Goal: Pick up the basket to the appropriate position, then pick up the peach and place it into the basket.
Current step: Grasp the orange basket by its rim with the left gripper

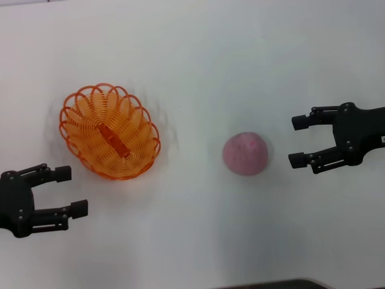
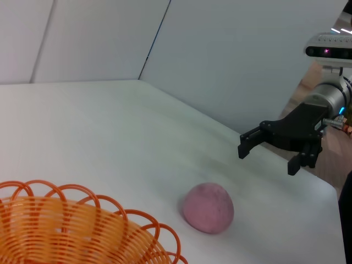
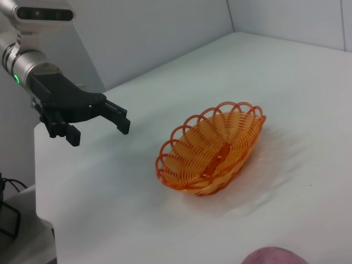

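On the white desk (image 1: 192, 72), head view: basket (image 1: 110, 132) left, peach (image 1: 245, 154) right, well apart. Left claw (image 1: 67, 191) released, near basket; right claw (image 1: 296, 141) released, beside peach. Left wrist view: peach (image 2: 208, 207) beyond basket rim (image 2: 71, 231). Right wrist view: basket (image 3: 211, 148) empty.

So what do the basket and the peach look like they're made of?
The basket: orange looped strands with a slight gloss, likely plastic or coated wire; open gaps show the table beneath. The peach: matte pink, faintly speckled, too uniform for real fruit; probably foam or rubber.
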